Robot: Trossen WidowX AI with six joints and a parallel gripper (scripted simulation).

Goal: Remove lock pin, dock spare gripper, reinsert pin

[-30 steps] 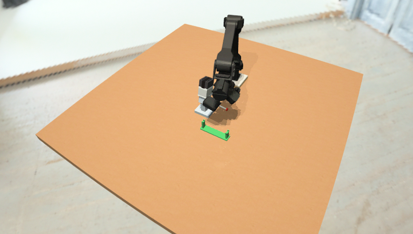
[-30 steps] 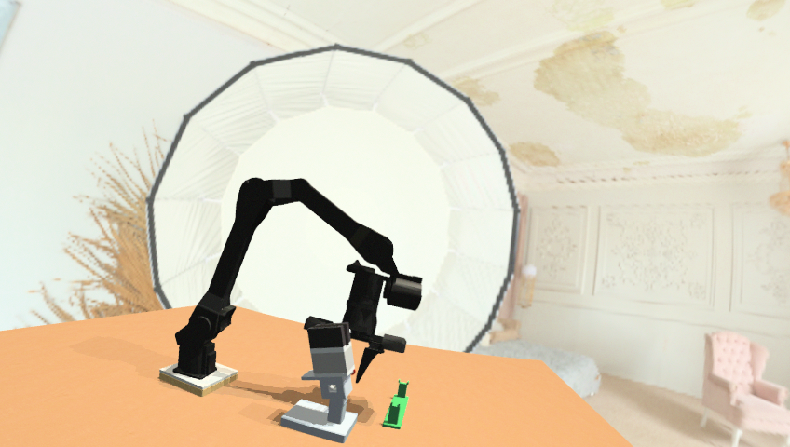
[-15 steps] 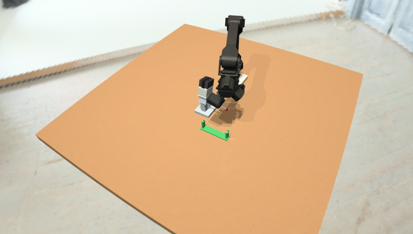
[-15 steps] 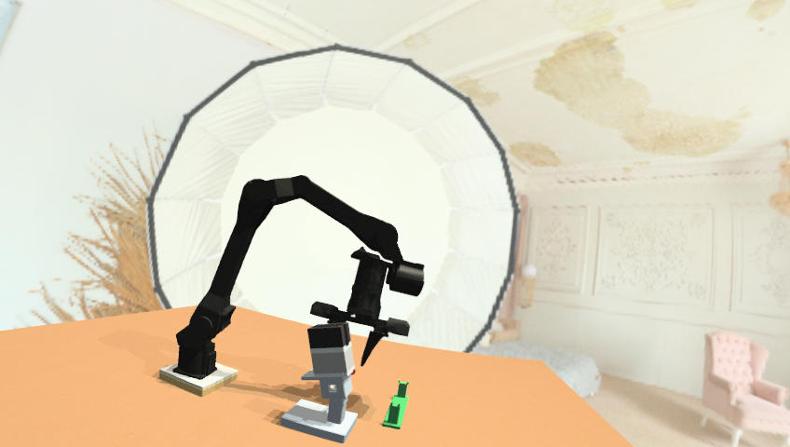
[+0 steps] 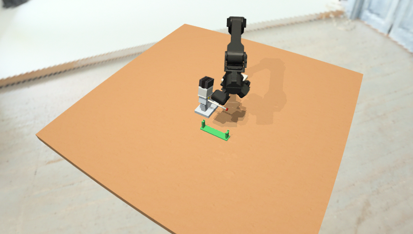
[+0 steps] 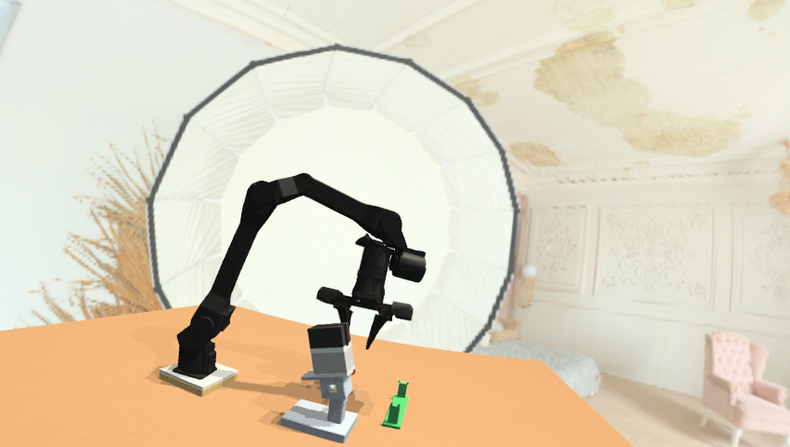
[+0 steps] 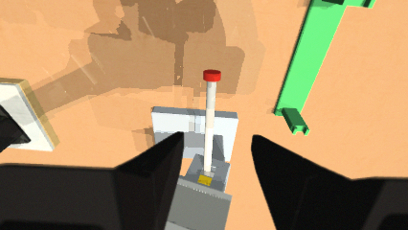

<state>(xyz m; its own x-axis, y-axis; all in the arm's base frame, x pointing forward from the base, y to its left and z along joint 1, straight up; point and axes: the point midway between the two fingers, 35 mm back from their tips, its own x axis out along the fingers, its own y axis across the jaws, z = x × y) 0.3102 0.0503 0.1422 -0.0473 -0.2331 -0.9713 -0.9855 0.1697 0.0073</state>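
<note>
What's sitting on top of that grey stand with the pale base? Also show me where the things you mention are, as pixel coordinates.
On the grey stand (image 5: 203, 107) (image 6: 336, 410) sits a light grey block (image 5: 205, 92) (image 6: 331, 360) (image 7: 197, 206) with a black top (image 5: 206, 82) (image 6: 328, 336). Whatever joins block and stand inside is covered.

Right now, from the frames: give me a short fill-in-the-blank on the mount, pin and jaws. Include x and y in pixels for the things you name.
The pin (image 5: 217, 104) (image 7: 210, 120) has a ____ cap at its outer end.
The green rack (image 5: 215, 133) (image 6: 401, 407) (image 7: 308, 59) has ____ uprights.
The spare gripper (image 5: 205, 91) (image 6: 331, 359) (image 7: 217, 140) sits on the ____.
The jaws stand ____, with nothing between them.

Missing words: red; two; mount; open
</note>
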